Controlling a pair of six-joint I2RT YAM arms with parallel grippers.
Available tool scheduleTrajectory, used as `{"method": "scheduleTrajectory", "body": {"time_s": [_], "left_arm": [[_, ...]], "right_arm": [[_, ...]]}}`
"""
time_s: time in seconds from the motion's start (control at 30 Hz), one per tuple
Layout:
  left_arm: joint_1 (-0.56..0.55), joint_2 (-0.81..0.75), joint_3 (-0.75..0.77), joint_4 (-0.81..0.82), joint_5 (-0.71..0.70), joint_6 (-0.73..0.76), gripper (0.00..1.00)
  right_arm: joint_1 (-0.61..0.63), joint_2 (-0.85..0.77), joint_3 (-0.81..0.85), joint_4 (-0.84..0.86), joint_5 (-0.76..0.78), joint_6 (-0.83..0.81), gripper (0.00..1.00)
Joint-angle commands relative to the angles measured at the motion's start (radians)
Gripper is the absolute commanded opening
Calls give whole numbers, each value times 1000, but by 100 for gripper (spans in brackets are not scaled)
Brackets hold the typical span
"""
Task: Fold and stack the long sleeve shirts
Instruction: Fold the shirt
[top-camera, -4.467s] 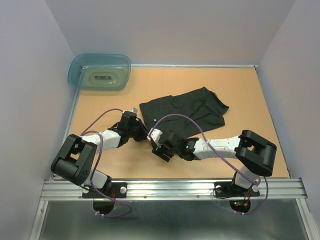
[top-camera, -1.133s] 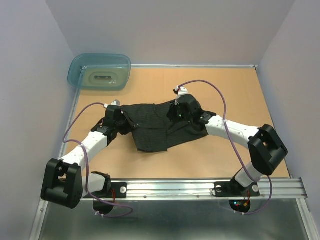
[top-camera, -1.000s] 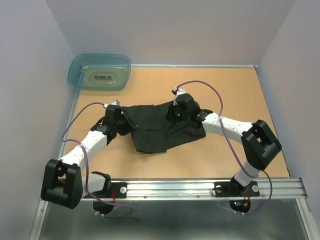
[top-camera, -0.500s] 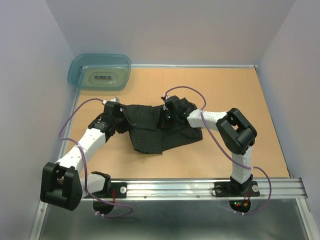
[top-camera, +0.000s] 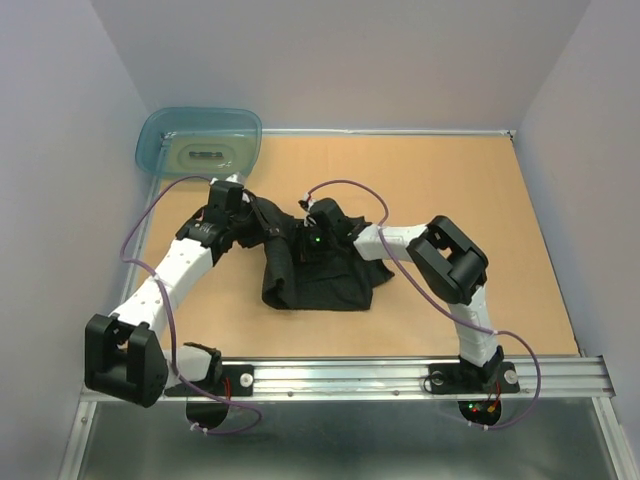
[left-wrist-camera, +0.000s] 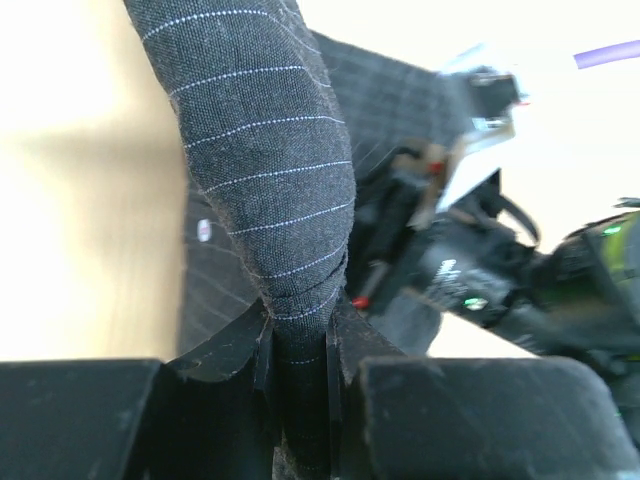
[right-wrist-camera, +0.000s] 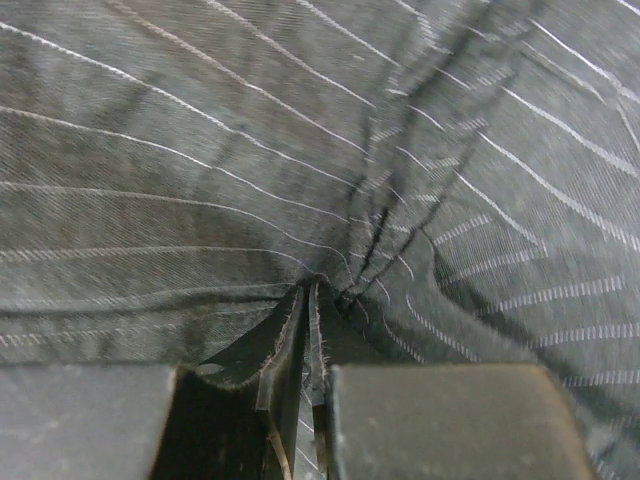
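A black pinstriped long sleeve shirt lies bunched on the tan table, left of centre. My left gripper is at its upper left corner. In the left wrist view that gripper is shut on a rolled band of the shirt, which runs up and away from the jaws. My right gripper presses down on the middle of the cloth, close to the left one. In the right wrist view its jaws are shut on a thin pucker of the shirt, and fabric fills the whole view.
A translucent teal tub stands at the far left corner of the table. Pale walls close in the back and both sides. The right arm's elbow rises to the right of the shirt, and its purple cable loops above it.
The right gripper has swept left across the shirt, closing toward the left one, and its jaws have narrowed. The left gripper has moved well up. The shirt has bunched narrower.
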Motion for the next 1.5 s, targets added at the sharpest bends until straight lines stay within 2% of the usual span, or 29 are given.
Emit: {"method": "scheduleTrajectory", "body": {"time_s": [0.0, 0.23, 0.33, 0.5, 0.67, 0.9, 1.1, 1.27, 1.47], "left_arm": [[-26, 35, 91, 19, 38, 6, 0], [-55, 139, 157, -21, -7, 36, 0], [-69, 180, 200, -70, -31, 90, 0], [-69, 200, 240, -154, -76, 151, 0], [-88, 248, 301, -218, -57, 242, 0], [-89, 245, 326, -251, -80, 343, 0], [-89, 277, 379, -280, -81, 430, 0], [-92, 320, 440, -301, -73, 473, 0], [-92, 341, 451, -305, -77, 466, 0]], "right_arm": [[30, 42, 62, 61, -33, 61, 12], [39, 114, 75, 259, -66, 225, 13], [39, 125, 78, 281, -51, 243, 13], [40, 79, 29, 278, 4, 219, 21], [37, 0, -59, 249, 100, 172, 35], [-1, -188, -173, 143, 239, 78, 36], [-12, -333, -217, -20, 332, 23, 38], [-10, -419, -309, -61, 252, 102, 38], [54, -410, -322, -16, 152, 240, 36]]}}
